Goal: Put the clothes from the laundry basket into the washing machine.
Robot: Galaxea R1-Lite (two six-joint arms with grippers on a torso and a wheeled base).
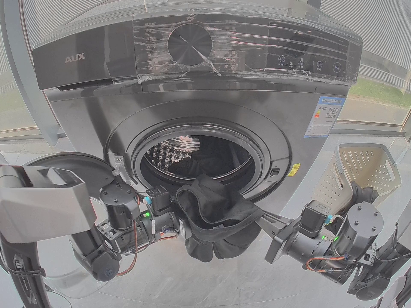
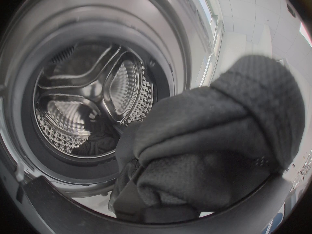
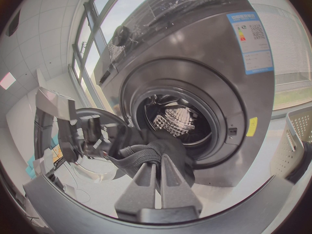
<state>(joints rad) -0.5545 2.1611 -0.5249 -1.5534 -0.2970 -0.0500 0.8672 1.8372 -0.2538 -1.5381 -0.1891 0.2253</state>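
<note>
A black garment hangs stretched between my two grippers, just in front of the washing machine's open drum and below its rim. My left gripper is shut on the garment's left end; the bunched cloth covers its fingers. My right gripper is shut on the garment's right edge, and it also appears low on the right. More dark clothing lies inside the drum. The beige laundry basket stands tilted on the right with a dark item in it.
The machine's round door is swung open to the left, behind my left arm. The basket stands close beside my right arm. Pale floor lies below the garment, and windows run behind the machine.
</note>
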